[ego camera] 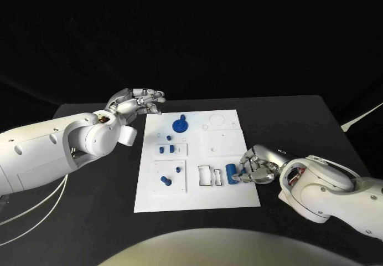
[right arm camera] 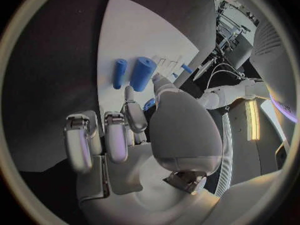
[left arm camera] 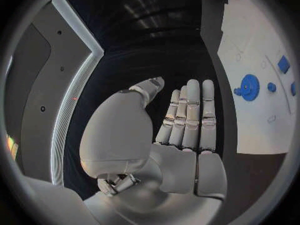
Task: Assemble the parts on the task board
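Two hands: my right hand, at the task board's four o'clock, reaches with loose, empty fingers towards a blue cylinder, likely pickup next; my left hand hovers spread, empty

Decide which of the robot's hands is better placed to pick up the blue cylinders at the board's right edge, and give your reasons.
Probably the right hand: it sits beside the blue cylinders on the task board. The left hand hovers open off the board's far left corner.

Matt white task board, glossy blue plastic parts, matt black table
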`<state>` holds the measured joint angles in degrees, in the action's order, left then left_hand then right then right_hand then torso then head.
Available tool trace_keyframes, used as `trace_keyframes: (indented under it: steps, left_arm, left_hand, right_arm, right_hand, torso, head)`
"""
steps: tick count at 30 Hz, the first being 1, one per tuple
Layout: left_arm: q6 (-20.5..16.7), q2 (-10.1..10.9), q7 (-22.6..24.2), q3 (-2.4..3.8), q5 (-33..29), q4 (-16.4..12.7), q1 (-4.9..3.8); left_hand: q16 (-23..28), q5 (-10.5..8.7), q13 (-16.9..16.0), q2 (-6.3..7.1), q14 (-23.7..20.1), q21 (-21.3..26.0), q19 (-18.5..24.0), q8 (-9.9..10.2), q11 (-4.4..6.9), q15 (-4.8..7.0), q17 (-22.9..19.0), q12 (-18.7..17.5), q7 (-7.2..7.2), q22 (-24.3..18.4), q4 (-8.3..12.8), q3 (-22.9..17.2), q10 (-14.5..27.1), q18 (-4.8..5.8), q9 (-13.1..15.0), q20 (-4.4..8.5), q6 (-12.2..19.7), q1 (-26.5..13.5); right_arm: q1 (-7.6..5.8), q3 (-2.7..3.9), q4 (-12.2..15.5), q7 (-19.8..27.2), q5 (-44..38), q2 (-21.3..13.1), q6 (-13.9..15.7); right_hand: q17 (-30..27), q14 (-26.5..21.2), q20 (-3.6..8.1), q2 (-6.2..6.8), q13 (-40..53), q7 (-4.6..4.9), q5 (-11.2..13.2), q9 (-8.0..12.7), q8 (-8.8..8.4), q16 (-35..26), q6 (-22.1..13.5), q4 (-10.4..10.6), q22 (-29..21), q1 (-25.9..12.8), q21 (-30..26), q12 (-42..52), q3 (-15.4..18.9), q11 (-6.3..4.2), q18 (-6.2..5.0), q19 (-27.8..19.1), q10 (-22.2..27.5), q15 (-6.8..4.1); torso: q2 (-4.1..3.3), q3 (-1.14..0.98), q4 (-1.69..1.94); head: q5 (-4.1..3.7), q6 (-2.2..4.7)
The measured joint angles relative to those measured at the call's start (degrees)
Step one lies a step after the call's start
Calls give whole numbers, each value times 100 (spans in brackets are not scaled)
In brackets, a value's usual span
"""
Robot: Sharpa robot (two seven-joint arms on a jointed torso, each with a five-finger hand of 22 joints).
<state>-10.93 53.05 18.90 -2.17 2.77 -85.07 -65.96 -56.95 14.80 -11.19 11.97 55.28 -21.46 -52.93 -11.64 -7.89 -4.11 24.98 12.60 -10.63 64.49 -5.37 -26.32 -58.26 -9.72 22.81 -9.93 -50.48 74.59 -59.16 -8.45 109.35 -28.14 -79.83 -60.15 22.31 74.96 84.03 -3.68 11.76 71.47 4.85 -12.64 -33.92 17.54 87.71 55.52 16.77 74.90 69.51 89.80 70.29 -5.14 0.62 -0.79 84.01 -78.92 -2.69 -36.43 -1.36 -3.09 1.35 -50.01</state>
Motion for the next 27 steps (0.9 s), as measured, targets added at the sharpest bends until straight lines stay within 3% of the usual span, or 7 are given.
trace_keyframes:
  steps: [13, 21, 27]
  left_arm:
    - [8, 28, 1, 0, 1, -17, 1]
    - [9, 45, 0, 0, 1, -25, 1]
    - [11, 52, -4, 0, 2, -32, 1]
  left_hand:
    - [0, 2, 0, 0, 0, 0, 0, 0, 0, 0, 0, 0, 0, 0, 0, 0, 0, 0, 0, 0, 0, 0]
    - [0, 2, -1, 0, 0, 0, 0, 0, 21, 0, 1, 21, 0, -7, 0, 0, 21, 0, 1, 0, 0, 0]
    - [0, 2, -1, 0, 0, 0, 0, 0, 21, 0, 1, 21, 0, -7, 0, 0, 21, 0, 1, 0, 0, 0]
  right_arm:
    - [87, 0, -123, -204, -227, 300, 33]
    - [117, 0, -262, -285, -291, 431, 6]
    - [143, 17, -331, -373, -370, 514, -37]
  right_hand:
    - [-1, 0, 0, -24, 115, 0, 0, -12, -1, 28, 0, -1, 5, -24, -1, 145, 31, -27, -1, 0, -57, 0]
    - [-2, 0, 0, -118, 225, -23, 0, -35, 20, 51, 29, 8, 4, -180, -1, 239, 72, -20, -1, 0, -81, 1]
    - [-2, 1, 41, -205, 349, -49, -146, -67, 23, 99, 156, -21, 4, -126, -4, 398, -1, -63, -2, 0, -165, -41]
  torso:
    - [-13, -6, 3]
    - [-14, -4, 3]
    - [-11, 0, 3]
  head:
    - [46, 0]
    - [69, 0]
    - [89, 0]
